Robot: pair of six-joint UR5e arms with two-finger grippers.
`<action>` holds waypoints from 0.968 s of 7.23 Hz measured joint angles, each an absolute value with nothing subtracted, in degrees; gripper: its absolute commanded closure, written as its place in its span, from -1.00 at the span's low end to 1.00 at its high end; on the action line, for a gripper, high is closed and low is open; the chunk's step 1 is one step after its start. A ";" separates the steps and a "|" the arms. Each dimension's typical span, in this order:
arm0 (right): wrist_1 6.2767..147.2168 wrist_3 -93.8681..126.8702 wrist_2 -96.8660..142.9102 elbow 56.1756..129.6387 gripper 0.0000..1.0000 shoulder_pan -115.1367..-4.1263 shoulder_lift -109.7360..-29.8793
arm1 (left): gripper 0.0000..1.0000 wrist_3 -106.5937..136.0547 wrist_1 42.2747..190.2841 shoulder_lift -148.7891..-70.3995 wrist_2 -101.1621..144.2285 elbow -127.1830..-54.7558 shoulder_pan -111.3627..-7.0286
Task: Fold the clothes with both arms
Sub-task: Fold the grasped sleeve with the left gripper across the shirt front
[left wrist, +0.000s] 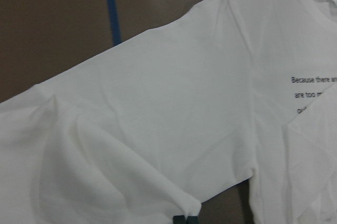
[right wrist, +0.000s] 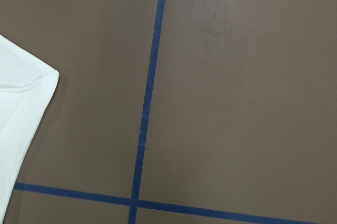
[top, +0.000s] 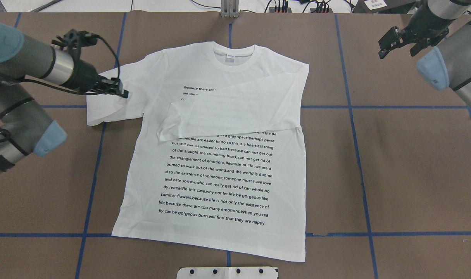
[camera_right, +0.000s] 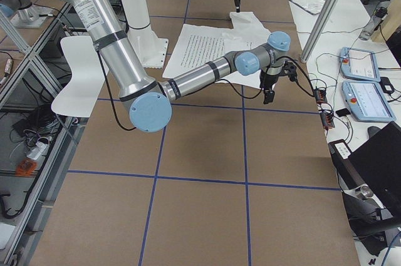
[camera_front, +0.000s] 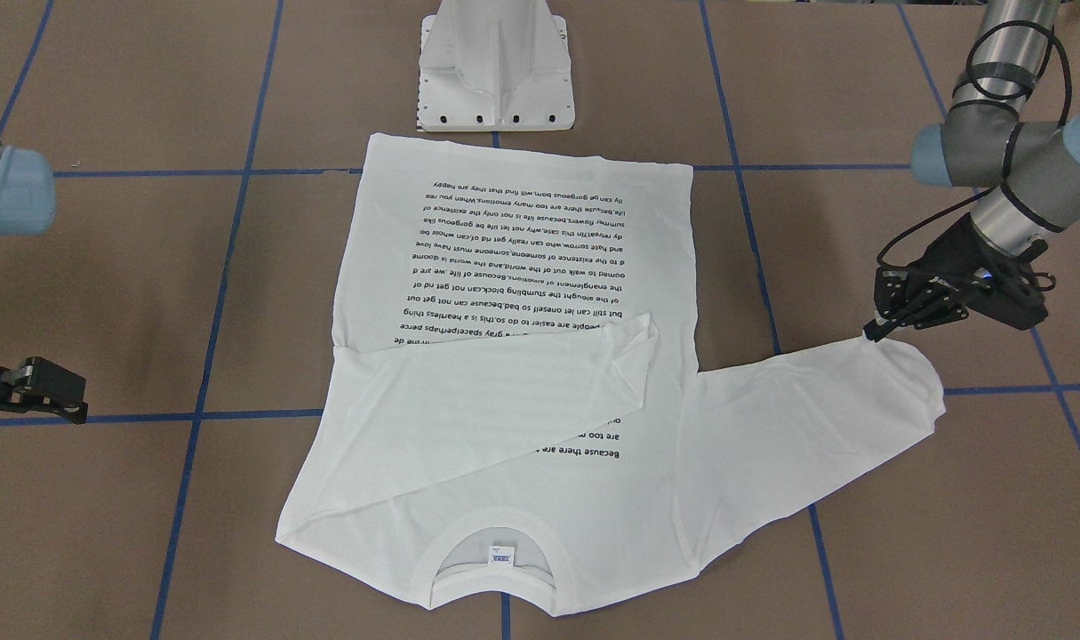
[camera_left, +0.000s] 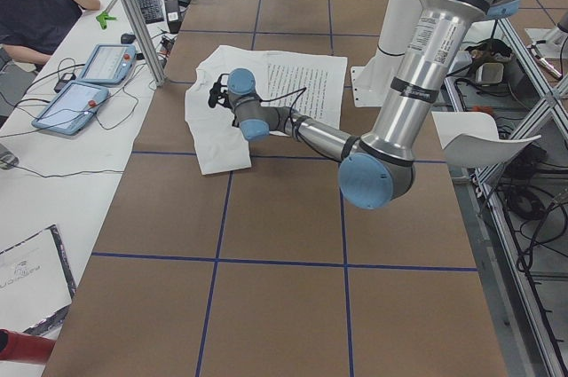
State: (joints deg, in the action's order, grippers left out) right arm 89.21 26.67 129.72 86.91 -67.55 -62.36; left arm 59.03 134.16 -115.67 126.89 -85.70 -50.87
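From the front-facing camera, the white T-shirt lay flat on the brown table, print side up, with its hem near the white pedestal base. One folded sleeve crossed the chest. The left gripper had its fingertips pinched together on the edge of the outstretched sleeve. The right gripper hung apart from the cloth, its fingers spread and holding nothing.

From overhead, the left gripper sat on the outstretched sleeve. The right gripper was well clear of the shirt, off to one side.

In the left side view the near arm reached to the sleeve, and an operator sat beside the table. In the right side view the near arm's gripper pointed down over bare table.

The left wrist camera showed sleeve cloth bunched at a black fingertip.

The right wrist camera showed a corner of white cloth and blue tape.
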 measured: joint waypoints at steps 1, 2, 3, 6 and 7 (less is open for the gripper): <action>89.19 26.65 129.73 86.93 -0.99 -67.56 -62.35 | 1.00 61.04 129.93 -121.97 124.43 -85.11 -47.84; 89.15 26.62 129.73 87.01 -0.99 -67.58 -62.37 | 1.00 63.28 126.27 -128.85 123.11 -82.88 -45.71; 89.15 26.60 129.72 87.14 -0.99 -67.58 -62.42 | 1.00 66.10 123.37 -135.80 122.59 -79.22 -44.43; 89.13 26.63 129.73 87.42 -0.99 -67.59 -62.48 | 1.00 72.20 122.03 -145.82 117.50 -73.18 -37.79; 89.12 26.63 129.72 87.43 -0.99 -67.59 -62.51 | 1.00 72.23 122.68 -146.73 115.18 -72.74 -35.09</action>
State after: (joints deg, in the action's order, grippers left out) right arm 89.12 26.63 129.72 87.43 -67.59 -62.51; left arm 72.23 122.68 -146.73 115.18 -72.74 -35.09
